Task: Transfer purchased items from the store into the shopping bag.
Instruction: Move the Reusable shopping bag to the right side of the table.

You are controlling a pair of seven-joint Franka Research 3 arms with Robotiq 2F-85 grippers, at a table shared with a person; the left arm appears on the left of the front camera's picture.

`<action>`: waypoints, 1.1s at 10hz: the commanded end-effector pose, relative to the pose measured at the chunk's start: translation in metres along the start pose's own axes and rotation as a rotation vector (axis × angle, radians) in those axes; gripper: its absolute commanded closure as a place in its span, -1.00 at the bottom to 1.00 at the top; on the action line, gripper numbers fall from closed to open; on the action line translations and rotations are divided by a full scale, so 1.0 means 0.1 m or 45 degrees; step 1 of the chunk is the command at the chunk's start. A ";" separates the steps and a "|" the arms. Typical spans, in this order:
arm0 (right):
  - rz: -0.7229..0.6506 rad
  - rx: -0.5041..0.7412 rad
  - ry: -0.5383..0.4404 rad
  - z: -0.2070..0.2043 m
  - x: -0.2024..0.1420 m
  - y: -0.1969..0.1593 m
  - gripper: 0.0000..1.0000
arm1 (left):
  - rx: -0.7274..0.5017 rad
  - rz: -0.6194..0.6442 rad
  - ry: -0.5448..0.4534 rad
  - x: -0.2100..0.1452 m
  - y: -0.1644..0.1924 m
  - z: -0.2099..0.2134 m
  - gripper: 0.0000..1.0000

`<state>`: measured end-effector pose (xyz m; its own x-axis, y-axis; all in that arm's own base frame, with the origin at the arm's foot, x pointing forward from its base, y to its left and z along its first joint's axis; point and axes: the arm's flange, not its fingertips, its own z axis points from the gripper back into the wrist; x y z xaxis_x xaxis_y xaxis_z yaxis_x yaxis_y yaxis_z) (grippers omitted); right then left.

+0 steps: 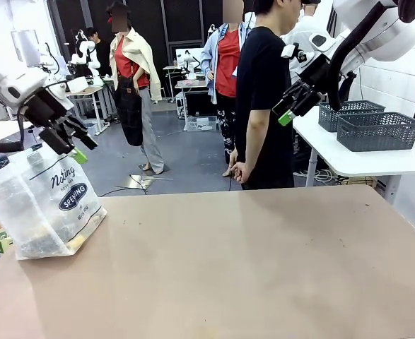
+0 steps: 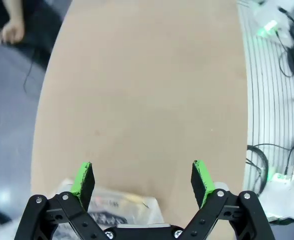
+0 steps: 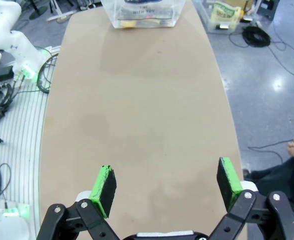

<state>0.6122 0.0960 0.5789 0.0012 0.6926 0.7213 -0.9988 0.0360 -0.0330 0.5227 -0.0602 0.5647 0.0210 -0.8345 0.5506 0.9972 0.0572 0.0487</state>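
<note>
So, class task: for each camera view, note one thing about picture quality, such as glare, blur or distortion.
Front view: soft sheen on the table, shopping bag sharp. Left wrist view: the person's hand is blurred, and the table edges bow. Right wrist view: glare spots on the grey floor, wide-angle curving of the table.

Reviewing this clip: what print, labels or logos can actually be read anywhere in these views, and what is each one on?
"SPEWING" as best I can read it: dark oval logo on the shopping bag, front view.
"WITH YOU": line on the same bag's face, right wrist view.
Black script word above the oval: unclear, starts like "No".
Small line under the script: too small.
Print on packs inside the bag: blurred.
</note>
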 end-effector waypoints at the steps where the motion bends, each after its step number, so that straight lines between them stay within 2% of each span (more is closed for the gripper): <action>1: 0.001 -0.003 0.006 0.00 0.00 0.01 -1.00 | 0.002 -0.143 -0.135 -0.10 0.14 0.00 -1.00; 4: 0.001 -0.003 0.006 0.00 0.00 0.01 -1.00 | -0.084 -0.163 -0.293 0.01 0.12 -0.12 -1.00; 5: 0.001 -0.003 0.006 0.00 0.00 0.01 -1.00 | -0.069 -0.161 -0.293 0.05 0.14 -0.15 -1.00; 7: 0.001 -0.003 0.006 0.00 0.00 0.01 -1.00 | -0.010 -0.018 -0.311 0.14 0.19 -0.13 -1.00; 8: 0.001 -0.003 0.006 0.00 0.00 0.01 -1.00 | -0.058 -0.142 -0.281 0.07 0.08 -0.19 -1.00; 11: 0.001 -0.003 0.006 0.00 0.00 0.01 -1.00 | -0.058 -0.142 -0.281 0.07 0.08 -0.19 -1.00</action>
<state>0.6122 0.0960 0.5788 0.0011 0.6926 0.7213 -0.9988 0.0359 -0.0329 0.5339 -0.0793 0.5544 -0.0822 -0.6940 0.7153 0.9963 -0.0392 0.0765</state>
